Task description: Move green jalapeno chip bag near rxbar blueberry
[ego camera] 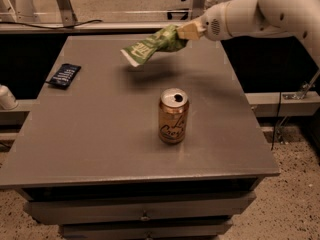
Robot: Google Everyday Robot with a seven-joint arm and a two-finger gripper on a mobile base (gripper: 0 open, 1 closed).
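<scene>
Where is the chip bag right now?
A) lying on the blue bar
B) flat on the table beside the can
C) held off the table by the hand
C: the hand grips the bag by one end, and it hangs above its shadow on the table.

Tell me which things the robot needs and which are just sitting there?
Needed: green jalapeno chip bag, held above the far side of the table by the gripper, jaws shut on it; rxbar blueberry at the left edge.
Just lying about: tan-gold drink can, mid-table.
</scene>
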